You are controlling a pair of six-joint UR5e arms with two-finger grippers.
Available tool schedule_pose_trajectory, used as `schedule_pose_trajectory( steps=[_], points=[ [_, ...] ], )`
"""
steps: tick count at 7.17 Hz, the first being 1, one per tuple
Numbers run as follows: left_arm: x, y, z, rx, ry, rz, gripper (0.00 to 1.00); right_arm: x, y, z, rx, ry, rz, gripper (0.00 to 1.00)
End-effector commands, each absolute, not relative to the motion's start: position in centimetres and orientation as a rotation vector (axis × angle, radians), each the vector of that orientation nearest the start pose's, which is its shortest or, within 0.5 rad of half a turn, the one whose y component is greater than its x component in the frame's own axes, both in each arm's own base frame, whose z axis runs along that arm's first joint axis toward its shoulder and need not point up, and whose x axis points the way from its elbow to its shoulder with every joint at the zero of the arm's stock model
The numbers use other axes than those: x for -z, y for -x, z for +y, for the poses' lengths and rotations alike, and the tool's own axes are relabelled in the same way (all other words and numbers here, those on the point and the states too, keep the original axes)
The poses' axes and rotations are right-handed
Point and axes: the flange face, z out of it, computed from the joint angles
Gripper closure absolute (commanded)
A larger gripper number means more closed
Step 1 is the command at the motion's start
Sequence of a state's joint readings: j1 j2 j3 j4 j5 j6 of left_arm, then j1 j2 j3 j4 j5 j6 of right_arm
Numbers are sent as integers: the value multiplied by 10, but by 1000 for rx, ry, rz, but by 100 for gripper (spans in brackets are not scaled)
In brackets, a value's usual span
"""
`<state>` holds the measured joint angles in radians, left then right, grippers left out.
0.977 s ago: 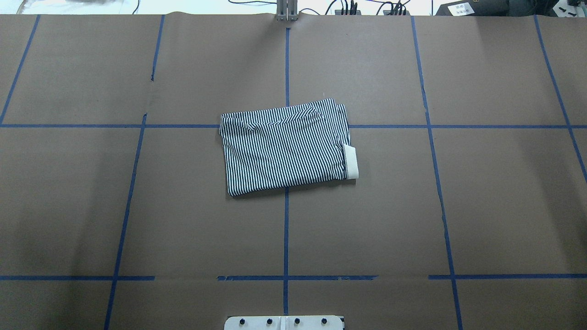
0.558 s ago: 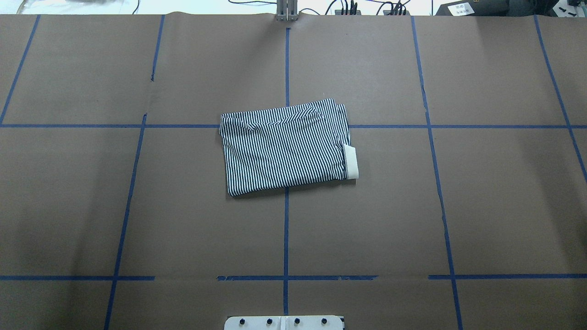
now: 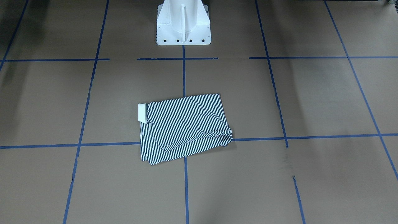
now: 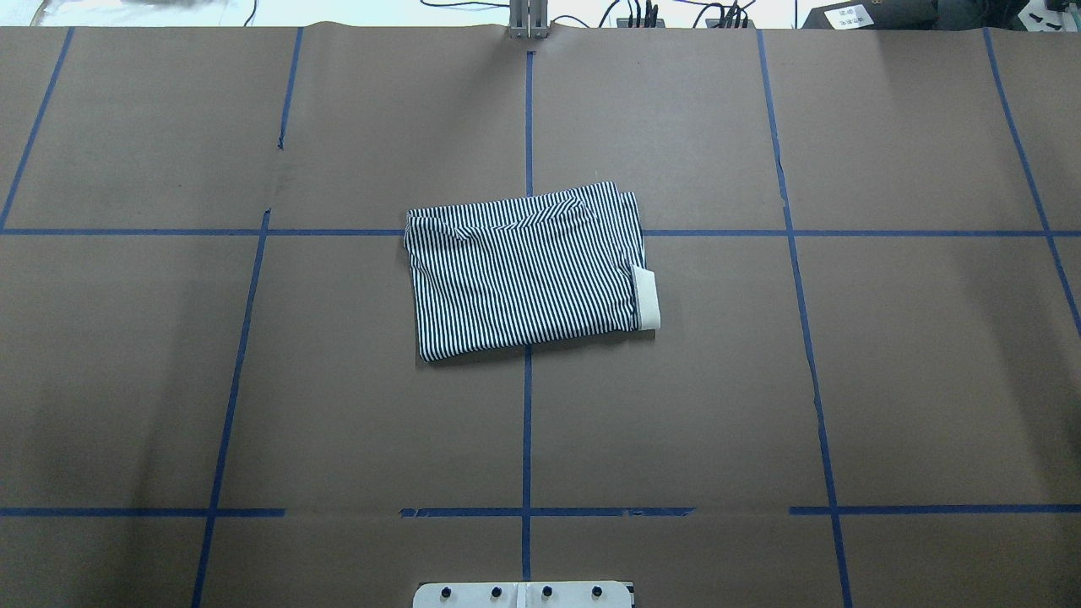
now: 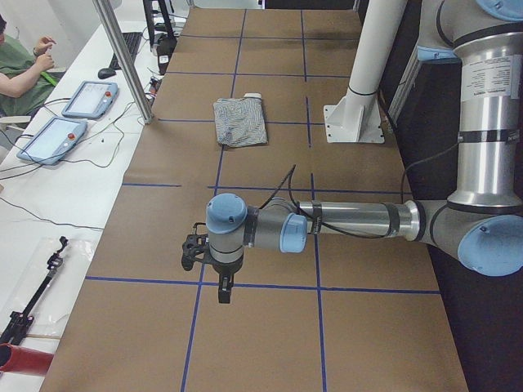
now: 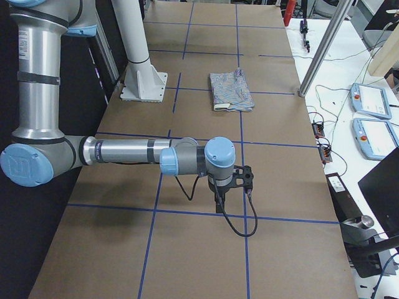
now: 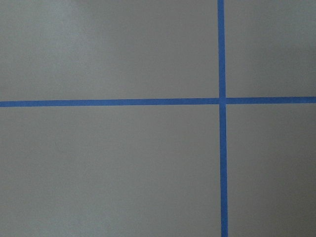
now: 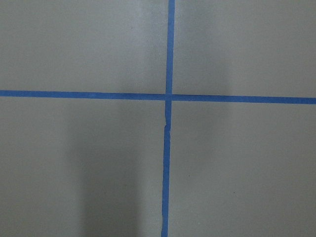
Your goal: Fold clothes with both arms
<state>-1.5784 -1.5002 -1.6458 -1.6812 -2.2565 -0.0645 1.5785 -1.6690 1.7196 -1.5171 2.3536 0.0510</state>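
The striped polo shirt lies folded into a compact rectangle at the table's middle, with its cream collar sticking out at one edge. It also shows in the front-facing view and small in both side views. My left gripper hangs over bare table far to the left of the shirt and points down. My right gripper hangs the same way far to the right. Both show only in the side views, so I cannot tell whether they are open or shut. Nothing is held.
Brown paper with blue tape grid lines covers the table. The white pedestal base stands at the robot's side. Tablets, cables and a seated operator are beyond the far table edge. Both wrist views show only paper and tape crossings.
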Motion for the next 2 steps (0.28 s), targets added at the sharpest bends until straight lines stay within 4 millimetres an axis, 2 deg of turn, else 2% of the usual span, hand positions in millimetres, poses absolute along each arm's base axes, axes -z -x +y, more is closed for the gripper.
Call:
schedule_pose_trajectory(
  steps=[1, 2],
  points=[
    [-650, 74, -470, 30, -91, 688, 0, -626, -67, -456, -15, -81, -783, 0],
    [-650, 74, -470, 30, -91, 688, 0, -627, -67, -456, -18, -79, -785, 0]
  ],
)
